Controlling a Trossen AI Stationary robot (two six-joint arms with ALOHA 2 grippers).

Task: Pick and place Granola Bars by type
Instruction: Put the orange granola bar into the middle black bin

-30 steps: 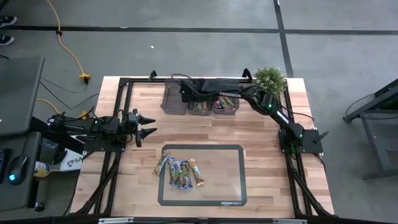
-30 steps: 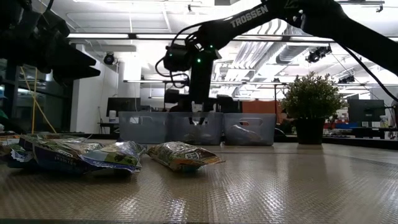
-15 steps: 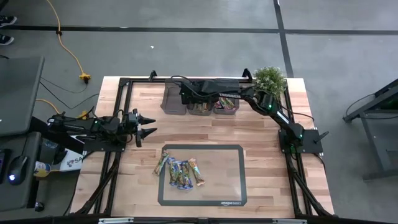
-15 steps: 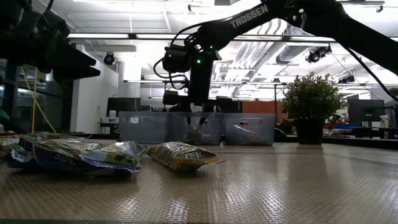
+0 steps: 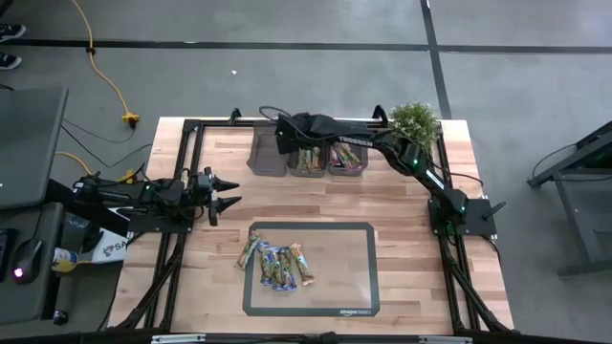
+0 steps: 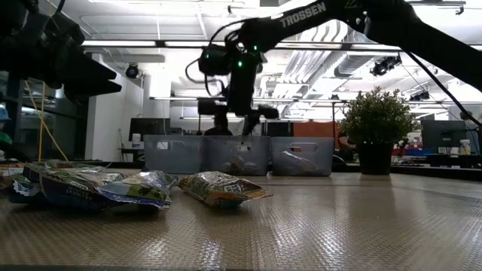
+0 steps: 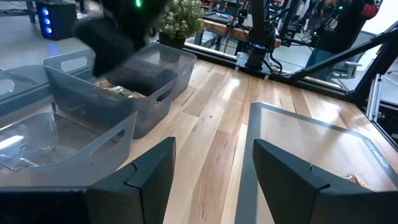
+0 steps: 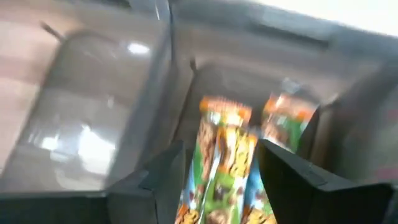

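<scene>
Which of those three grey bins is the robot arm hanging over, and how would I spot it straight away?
Start at the potted plant at the table's far edge; three grey bins sit in a row beside it. The right gripper hovers, open, above the middle bin. That bin holds green-and-orange bars; the bin nearest the plant holds pinkish ones, and the far-end bin looks nearly empty.

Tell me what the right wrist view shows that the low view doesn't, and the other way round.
Only the right wrist view: green and orange granola bars lying inside the middle bin, seen between the open right gripper, and a bare-looking bin beside it.

Only the low view: the pile of bars on the mat, the potted plant, and the right gripper raised above the bins.

Both: the row of grey bins.
</scene>
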